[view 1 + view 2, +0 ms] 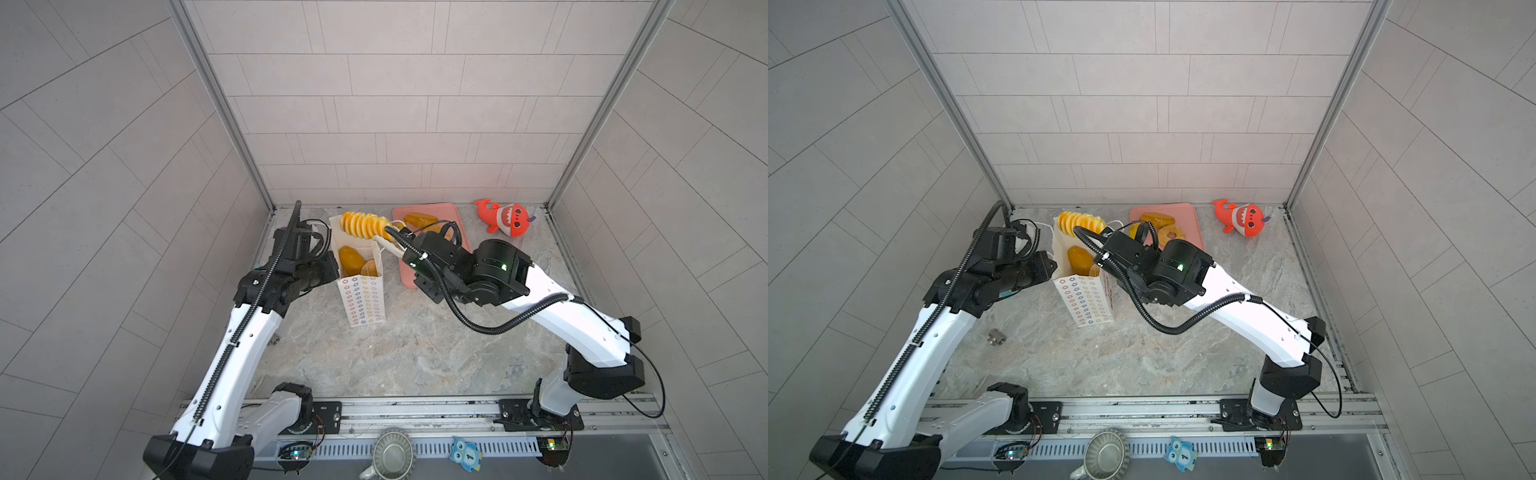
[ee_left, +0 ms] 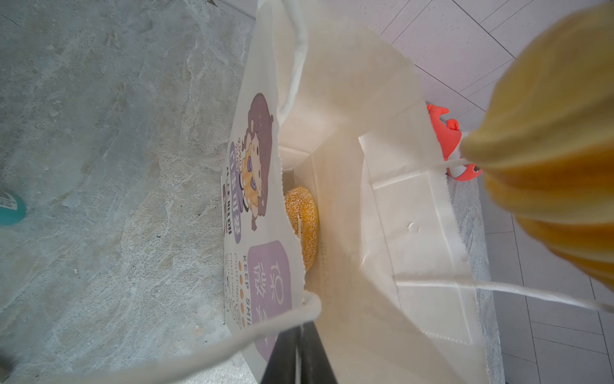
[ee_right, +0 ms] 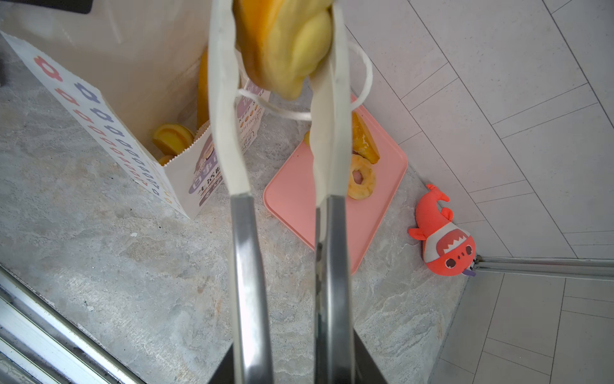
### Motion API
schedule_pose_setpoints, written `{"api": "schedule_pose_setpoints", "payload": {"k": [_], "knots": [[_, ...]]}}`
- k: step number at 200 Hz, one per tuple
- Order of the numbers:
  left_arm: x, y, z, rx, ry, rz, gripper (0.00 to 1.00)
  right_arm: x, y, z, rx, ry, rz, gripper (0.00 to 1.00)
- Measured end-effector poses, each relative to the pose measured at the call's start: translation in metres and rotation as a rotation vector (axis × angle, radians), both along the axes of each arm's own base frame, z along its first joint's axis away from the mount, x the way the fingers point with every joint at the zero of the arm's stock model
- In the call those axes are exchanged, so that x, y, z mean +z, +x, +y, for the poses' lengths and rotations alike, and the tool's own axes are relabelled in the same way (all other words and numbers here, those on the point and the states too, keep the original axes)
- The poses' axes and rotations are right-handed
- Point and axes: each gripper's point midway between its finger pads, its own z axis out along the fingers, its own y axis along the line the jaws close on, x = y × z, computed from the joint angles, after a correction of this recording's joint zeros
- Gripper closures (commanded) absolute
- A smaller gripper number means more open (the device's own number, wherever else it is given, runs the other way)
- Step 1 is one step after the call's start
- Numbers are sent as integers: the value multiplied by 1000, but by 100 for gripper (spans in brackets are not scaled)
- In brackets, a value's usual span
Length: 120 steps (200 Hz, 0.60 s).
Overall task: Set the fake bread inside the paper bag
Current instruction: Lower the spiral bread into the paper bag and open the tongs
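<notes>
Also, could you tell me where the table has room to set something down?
The table is bare in front, between the paper bag and the rail, apart from a metal fitting. So is the gap between the pink tray and the red plush shark. Crowded at the back: left gripper at the bag, right gripper holding a ridged roll over it.

- paper bag [image 1: 362, 300]: thin white paper, not shiny, tiny zigzag cut along the top edge.
- bag handles [image 2: 518, 290]: soft white cord.
- ridged roll [image 1: 362, 225]: yellow, soft-looking, a little shiny.
- ring doughnut [image 2: 300, 222]: rough and grainy, like sugar.
- pink tray [image 3: 299, 212]: smooth plastic, dull.
- shark toy [image 3: 442, 242]: fuzzy red cloth.
- table [image 1: 415, 353]: grey stone look, smooth.
- fingers [image 3: 247, 266] of the right gripper [image 3: 277, 20]: shiny bare metal, white cloth-like wrap toward the tips.
</notes>
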Motion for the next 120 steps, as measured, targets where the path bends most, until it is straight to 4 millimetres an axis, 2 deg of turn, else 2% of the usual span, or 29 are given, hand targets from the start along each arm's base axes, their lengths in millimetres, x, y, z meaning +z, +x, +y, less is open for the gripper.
{"api": "schedule_pose_setpoints", "payload": {"k": [78,120], "knots": [[0,0,0,0,0,-2,89,0,3,0,-8,-20,-13,53],[1,1,0,0,-1,-3,90,3,3,0,-7,-11,-18,53]]}}
